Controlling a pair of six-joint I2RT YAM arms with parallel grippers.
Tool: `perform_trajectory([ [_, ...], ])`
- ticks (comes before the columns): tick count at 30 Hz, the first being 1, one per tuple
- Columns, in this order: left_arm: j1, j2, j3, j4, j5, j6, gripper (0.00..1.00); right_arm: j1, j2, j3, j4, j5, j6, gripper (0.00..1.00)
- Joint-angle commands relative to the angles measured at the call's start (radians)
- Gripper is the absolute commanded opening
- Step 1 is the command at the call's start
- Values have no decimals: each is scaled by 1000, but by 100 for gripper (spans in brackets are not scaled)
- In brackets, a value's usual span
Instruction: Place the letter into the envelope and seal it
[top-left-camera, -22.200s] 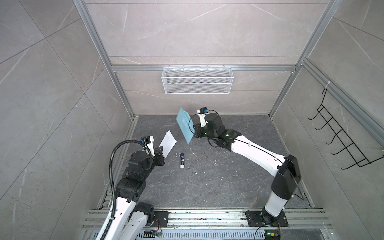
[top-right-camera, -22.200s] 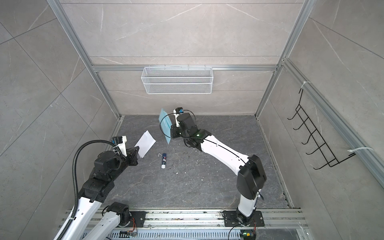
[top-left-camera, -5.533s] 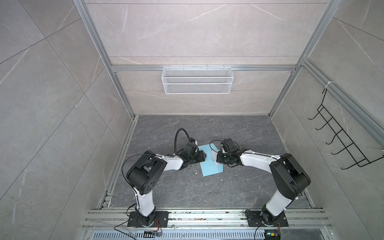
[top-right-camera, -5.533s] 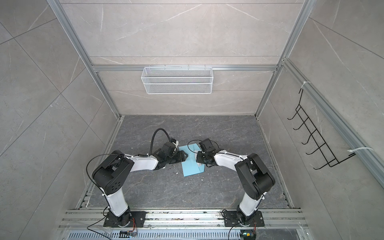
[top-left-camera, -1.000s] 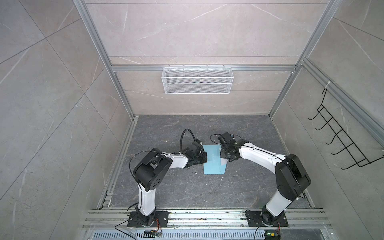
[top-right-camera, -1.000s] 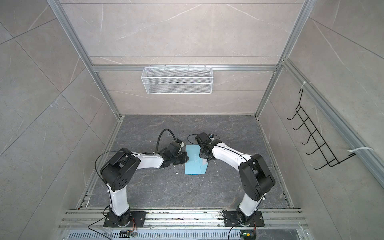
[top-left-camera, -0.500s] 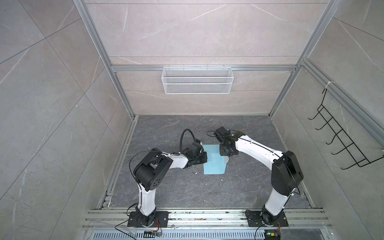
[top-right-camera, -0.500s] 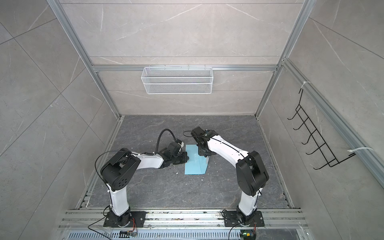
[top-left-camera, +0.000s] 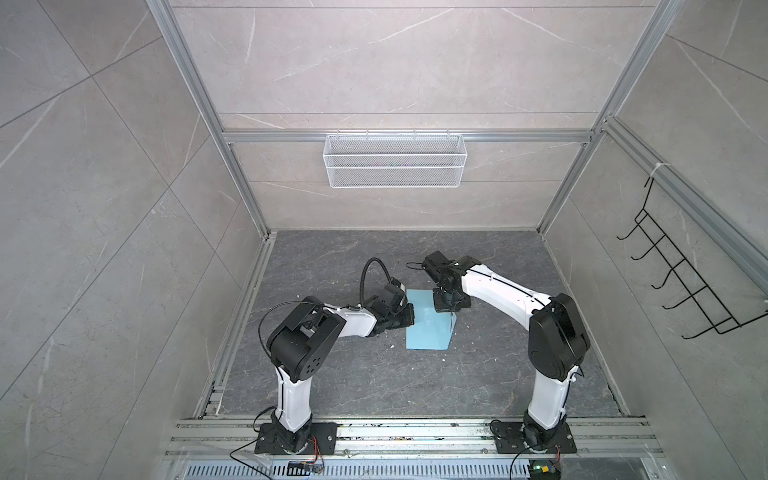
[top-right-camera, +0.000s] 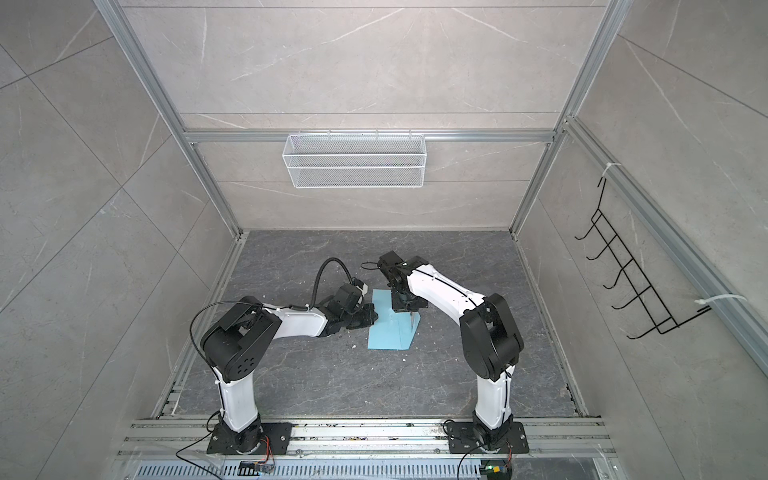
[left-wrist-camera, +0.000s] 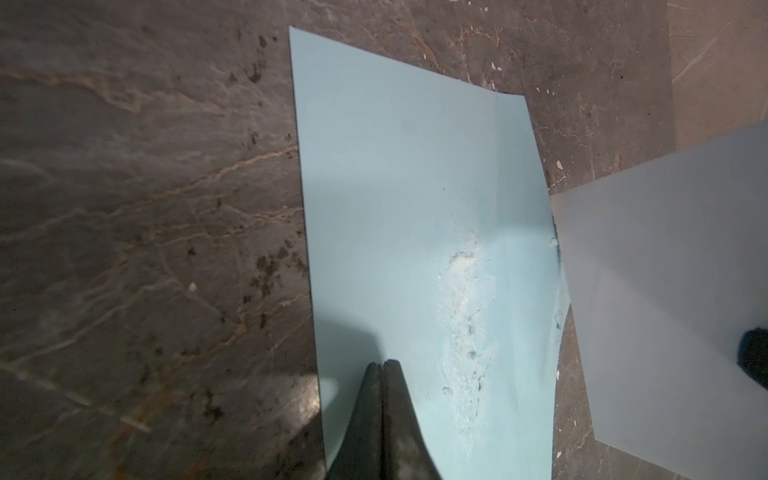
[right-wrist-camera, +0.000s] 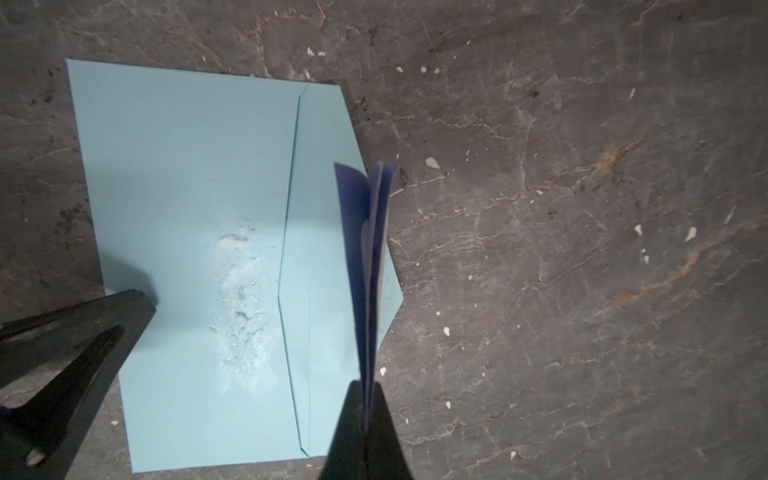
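Pinching folded letter edge-up, right pincer; left pincer pressed together on flat pale-blue envelope, scuffed whitish patch

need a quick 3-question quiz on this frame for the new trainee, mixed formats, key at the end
1. True or false: the envelope lies with its flap folded shut.
2. What is the right gripper shut on? A) nothing B) the folded letter C) the envelope
3. Which gripper has its shut tips over the envelope, near the long edge opposite the flap, and does it hold anything?

Key
1. False: the flap lies open, flat on the table.
2. B
3. The left gripper; it holds nothing.
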Motion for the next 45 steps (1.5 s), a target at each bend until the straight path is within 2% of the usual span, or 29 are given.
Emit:
perform_trajectory([
  [1,-5,17,-25,-31,-24,12,0,7,18,18,1,-41,-11,0],
  [6,-5,17,-29,-28,-23,10,0,7,-34,-13,51,-39,-10,0],
  [13,-6,21,-24,-26,-22,9,0,7,-116,-22,38,-37,-85,0],
  [18,-7,25,-18,-26,-19,8,0,7,-148,-48,73,-112,-159,0],
  [30,-7,25,-16,-26,-19,10,0,5,-41,13,-75,1,-136,0],
  [39,-8,24,-16,-30,-21,11,0,0,6,23,-45,-58,-122,0],
  [45,-8,23,-16,-32,-23,12,0,-35,-12,-8,27,-172,-108,0],
])
